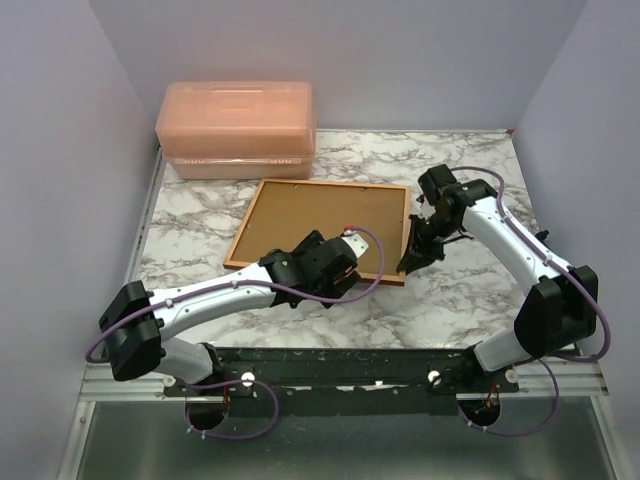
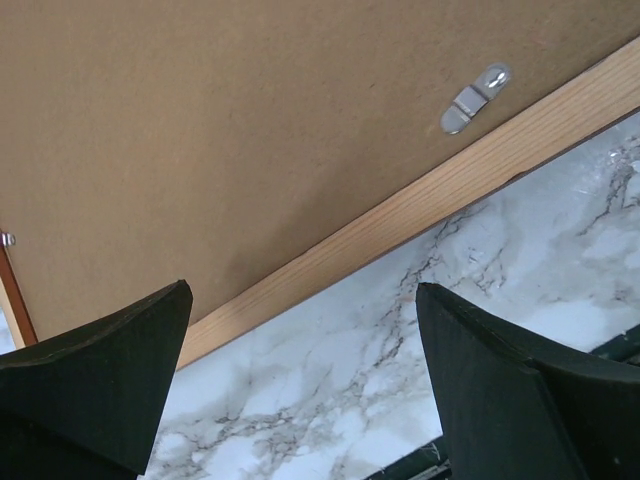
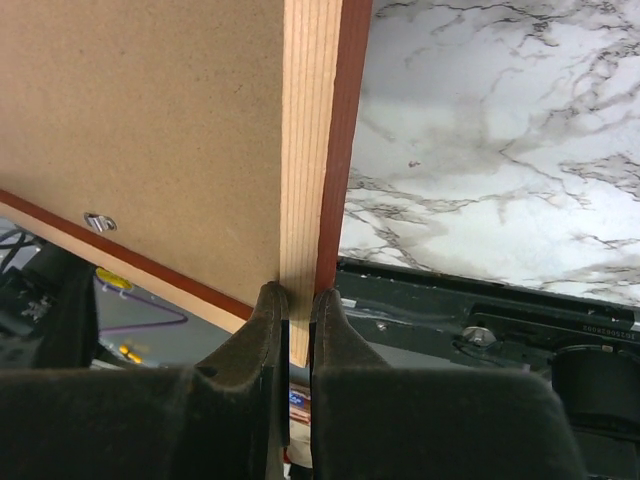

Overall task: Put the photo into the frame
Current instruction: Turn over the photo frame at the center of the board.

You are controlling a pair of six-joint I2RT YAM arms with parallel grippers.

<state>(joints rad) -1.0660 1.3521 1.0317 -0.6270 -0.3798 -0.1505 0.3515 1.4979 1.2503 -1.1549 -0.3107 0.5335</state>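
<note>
While clenched on the edge of the frame [image 3: 305,150], right gripper [image 3: 298,300] above marble-patterned table [image 1: 470,290]; left gripper [image 2: 302,290] released; lilac walls [image 1: 60,150] around.

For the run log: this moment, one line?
frame: back up | right hand: shut on frame's right edge | left hand: open over near rail | photo: unseen

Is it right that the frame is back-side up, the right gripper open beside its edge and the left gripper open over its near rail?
No: the right gripper is shut on the frame's edge, as the right wrist view shows. The frame is back-side up and the left gripper is open over its near rail.
</note>
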